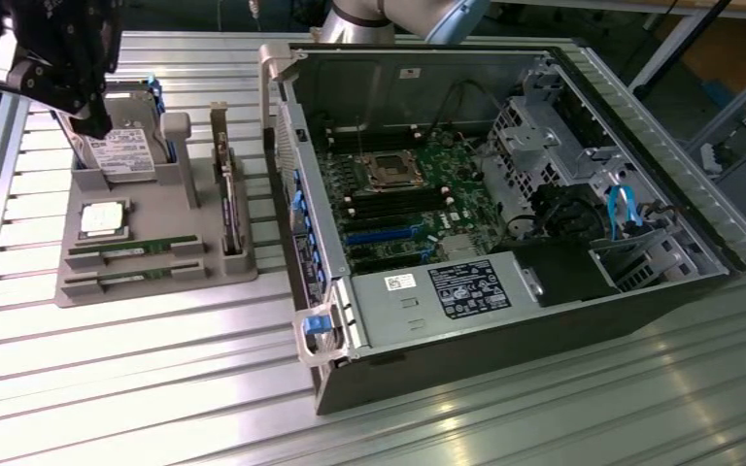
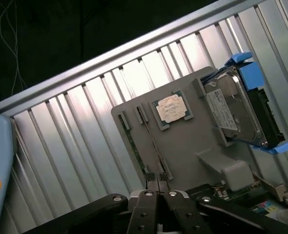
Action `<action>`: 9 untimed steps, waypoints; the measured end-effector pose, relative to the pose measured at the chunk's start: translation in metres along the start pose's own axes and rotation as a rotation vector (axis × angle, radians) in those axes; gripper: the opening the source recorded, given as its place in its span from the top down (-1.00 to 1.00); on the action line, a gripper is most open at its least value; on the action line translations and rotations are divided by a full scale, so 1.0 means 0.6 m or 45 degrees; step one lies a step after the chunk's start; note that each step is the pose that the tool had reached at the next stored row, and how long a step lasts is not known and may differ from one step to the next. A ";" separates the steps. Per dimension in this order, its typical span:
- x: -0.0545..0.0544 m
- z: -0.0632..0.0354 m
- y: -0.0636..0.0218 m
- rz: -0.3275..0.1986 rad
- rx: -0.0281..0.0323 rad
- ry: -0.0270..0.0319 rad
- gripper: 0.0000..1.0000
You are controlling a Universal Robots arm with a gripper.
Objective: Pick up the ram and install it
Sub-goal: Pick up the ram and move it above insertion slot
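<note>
Two green ram sticks [image 1: 133, 249] [image 1: 136, 278] lie edge-up in slots at the near end of a grey holder [image 1: 152, 218] on the exterior view's left. In the wrist view the ram sticks [image 2: 132, 146] [image 2: 153, 146] run side by side across the holder [image 2: 192, 151]. My gripper [image 1: 92, 124] hangs above the holder's near end, over the ram, with the hard drive [image 1: 124, 153] off to the side. Its fingertips [image 2: 157, 183] are pressed together with nothing between them.
The holder also carries a silver processor chip [image 1: 101, 220] [image 2: 171, 108], a hard drive in a blue caddy [image 2: 239, 109] and an upright dark expansion card [image 1: 230, 209]. The open computer case [image 1: 503, 184] with its motherboard [image 1: 392, 209] lies on the exterior view's right, on the ribbed metal table [image 1: 114, 359].
</note>
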State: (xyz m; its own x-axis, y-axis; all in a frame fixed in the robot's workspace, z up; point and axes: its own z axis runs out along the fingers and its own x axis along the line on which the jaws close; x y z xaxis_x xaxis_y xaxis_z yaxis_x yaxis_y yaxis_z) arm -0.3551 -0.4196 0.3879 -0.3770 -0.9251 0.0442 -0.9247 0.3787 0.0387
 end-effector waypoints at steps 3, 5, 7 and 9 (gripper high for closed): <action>0.000 0.000 0.000 -0.073 0.0032 0.0030 0.80; 0.000 0.000 0.000 -0.122 0.0056 0.0050 0.80; 0.000 0.000 0.000 -0.181 0.0081 0.0073 0.80; 0.000 0.000 0.000 -0.228 0.0103 0.0090 0.80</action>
State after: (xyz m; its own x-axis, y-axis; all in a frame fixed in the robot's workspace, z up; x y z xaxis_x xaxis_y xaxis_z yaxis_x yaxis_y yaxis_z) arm -0.3551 -0.4194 0.3877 -0.2056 -0.9776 0.0443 -0.9775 0.2073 0.0385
